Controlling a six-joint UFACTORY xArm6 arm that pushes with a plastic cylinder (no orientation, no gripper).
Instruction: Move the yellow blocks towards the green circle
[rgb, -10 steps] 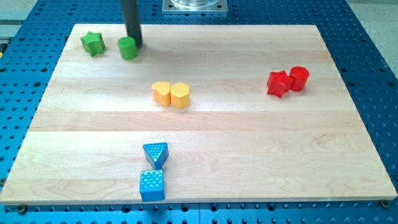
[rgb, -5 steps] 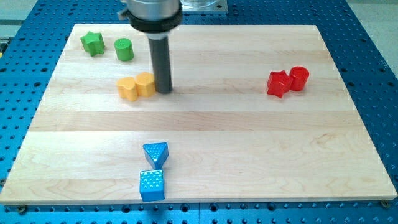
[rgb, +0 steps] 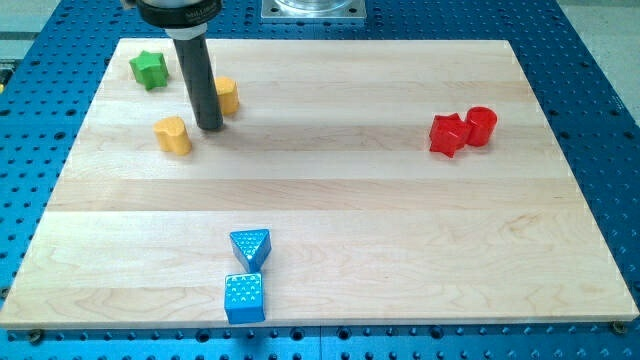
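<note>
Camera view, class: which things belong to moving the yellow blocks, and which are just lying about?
Job: my tip, between the left yellow block and the right yellow block; green circle not visible.
Lying about: green star, red star, red cylinder, blue triangle, blue cube.

Bright, even overhead light falls across the pale wooden board (rgb: 400, 200), with no harsh glare on its grain and every block edge sharp and in focus. A soft, faint shadow spreads toward the view's right from the dark straight rod (rgb: 203, 85), while the red blocks (rgb: 463, 130) and the blue triangle (rgb: 250, 246) cast only thin, short shadows at their bases.
</note>
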